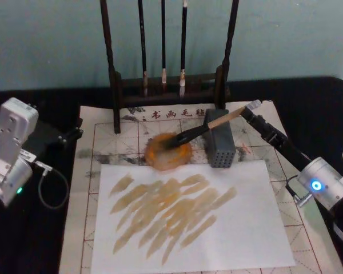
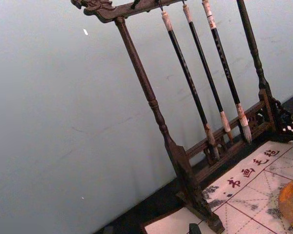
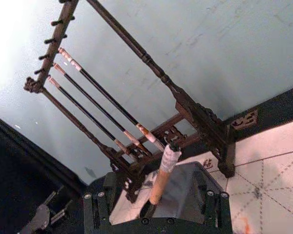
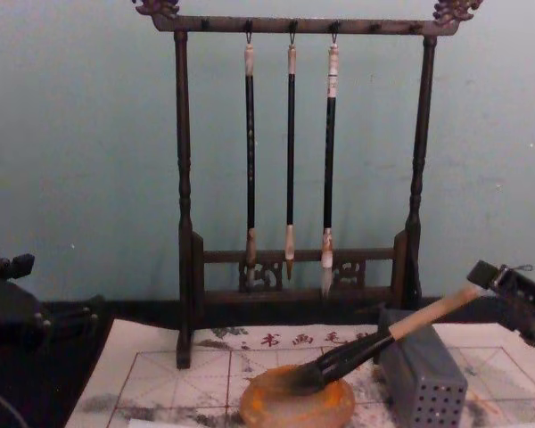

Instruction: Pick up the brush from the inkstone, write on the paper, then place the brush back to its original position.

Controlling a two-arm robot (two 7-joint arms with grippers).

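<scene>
The fingers (image 3: 100, 207) of the right gripper (image 1: 256, 108) stood well apart, one on each side of the white-wrapped end of the brush (image 1: 208, 127). In the right wrist view the pale handle ran up the gap between them with room on both sides, and neither finger looked to be pressing on it.

In the head view that gripper sat right of centre in the upper half of the frame, its arm reaching in from the lower right corner. The brush slanted down and left from there. Its handle lay across the top of the grey perforated block (image 1: 220, 148), and its black bristles rested in the inkstone (image 1: 154, 160) near the middle of the frame. The chest view showed the same: bristles down in the orange-brown dish, handle rising to the right over the block.

Inkstone and block both stood on the paper (image 1: 86, 200), the gridded sheet with red characters along its far edge. A white sheet (image 1: 240, 240) streaked with tan strokes lay over its near part. Behind them, at the top of the frame, the dark rack (image 1: 110, 57) held three thin brushes (image 1: 163, 45) hanging tips down.

The left gripper (image 1: 73, 132) was parked over the dark surface (image 1: 23, 245) at the left edge, apart from the paper.
</scene>
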